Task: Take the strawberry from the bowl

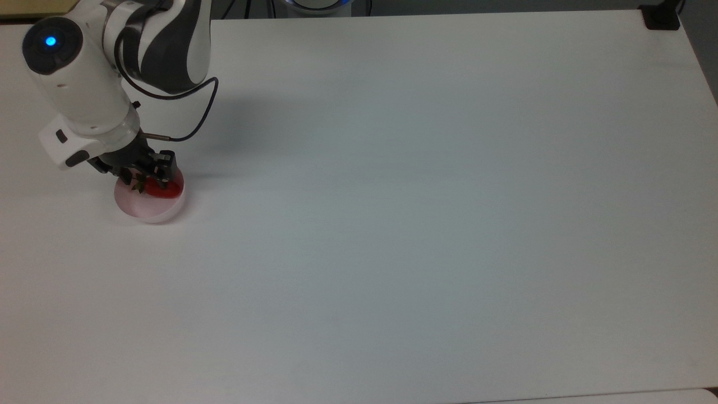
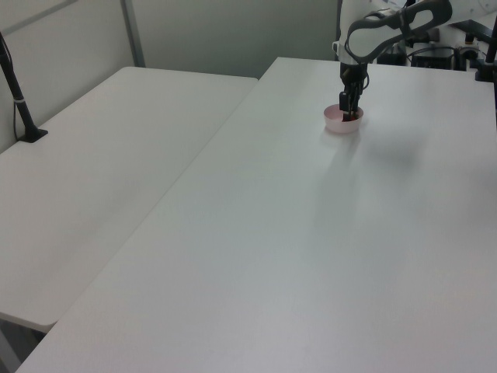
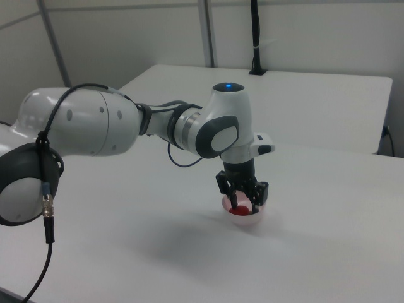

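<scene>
My gripper (image 1: 147, 180) reaches into the bowl (image 1: 147, 210) at the table's (image 1: 392, 224) nine o'clock, astride the strawberry (image 1: 168, 192).

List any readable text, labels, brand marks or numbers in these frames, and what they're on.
None readable.
Arm: white and dark grey housing, no legible marking; a blue light glows on one joint, no text.
End effector: black, no label visible.
Bowl: plain pale pink wall, no print.
Strawberry: no sticker.
Table: bare white top, no markings.
</scene>
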Robot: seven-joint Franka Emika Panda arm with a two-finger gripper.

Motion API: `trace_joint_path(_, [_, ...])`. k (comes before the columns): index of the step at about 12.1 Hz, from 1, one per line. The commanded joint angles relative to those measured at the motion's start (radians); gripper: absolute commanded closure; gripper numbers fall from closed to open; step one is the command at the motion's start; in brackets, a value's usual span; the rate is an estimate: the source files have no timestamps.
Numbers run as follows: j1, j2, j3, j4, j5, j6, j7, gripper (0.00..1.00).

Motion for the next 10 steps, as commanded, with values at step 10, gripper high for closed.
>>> trace_joint_path(10, [0.029, 0.034, -0.007, 0.004, -0.051, 0.022, -0.011, 0.51])
